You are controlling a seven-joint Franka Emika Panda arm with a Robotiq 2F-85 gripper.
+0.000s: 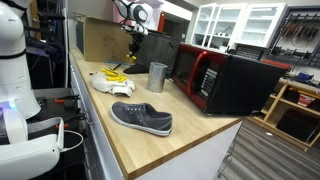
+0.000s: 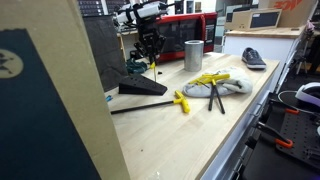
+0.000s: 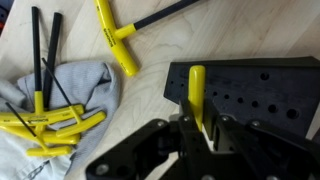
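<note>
Currently the gripper is clenched on the yellow handle of a T-handle hex key. We see the handle rising out from between the fingers.

Position: the held handle sits over the left part of the black holder block, just inside the block's left edge and beside its rows of holes.

Orientation: in the wrist view the handle's long axis runs up and down the picture, rounded end toward the top. We cannot see the shaft there, but in an exterior view it points down toward the block.

Edges: the block's upper left corner lies close to a loose hex key, which lies diagonally on the wooden table, yellow crossbar toward the block and dark shaft running off to the upper right.

Room: a strip of bare wood separates the block from the grey cloth to its left. The cloth carries a bundle of yellow-handled keys.

In an exterior view the gripper hangs above the block, with the metal cup near and the table's front edge well apart. In an exterior view the shoe and the microwave stand well apart from the gripper.
</note>
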